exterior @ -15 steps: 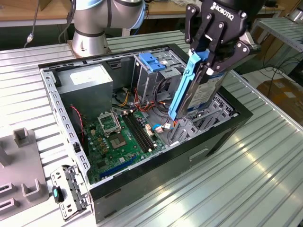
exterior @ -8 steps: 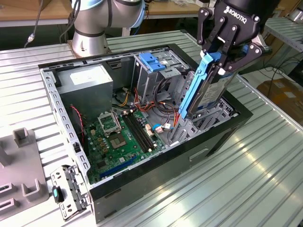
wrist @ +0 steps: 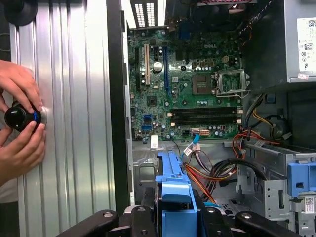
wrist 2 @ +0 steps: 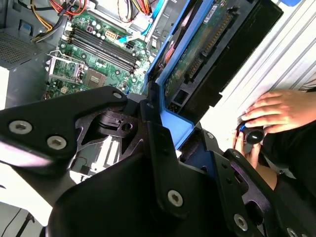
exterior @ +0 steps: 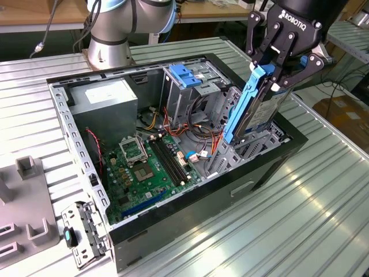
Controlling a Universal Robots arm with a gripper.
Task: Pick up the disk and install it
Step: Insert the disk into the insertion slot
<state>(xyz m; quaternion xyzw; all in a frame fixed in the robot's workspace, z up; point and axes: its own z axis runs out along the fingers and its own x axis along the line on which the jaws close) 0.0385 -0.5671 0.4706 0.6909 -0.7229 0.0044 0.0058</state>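
My gripper (exterior: 275, 74) is shut on the disk (exterior: 266, 112), a silver drive with a blue side rail (exterior: 241, 112). It holds the disk on edge and tilted over the end of the open computer case (exterior: 190, 222) on the exterior view's right. The disk's lower end reaches down among the metal bay walls there. In the second wrist view the disk (wrist 2: 197, 49) shows its green circuit-board face between the black fingers (wrist 2: 163, 163). In the first wrist view the blue rail (wrist: 173, 182) rises from the gripper (wrist: 175, 219).
Inside the case lie the motherboard (exterior: 144, 161), a grey power-supply box (exterior: 109, 98), a drive cage with blue top (exterior: 187, 75) and loose cables (exterior: 199, 124). A person's hands (wrist: 19, 121) hold a black knob on the ribbed table beside the case. A grey fixture (exterior: 23, 202) stands at the exterior view's left.
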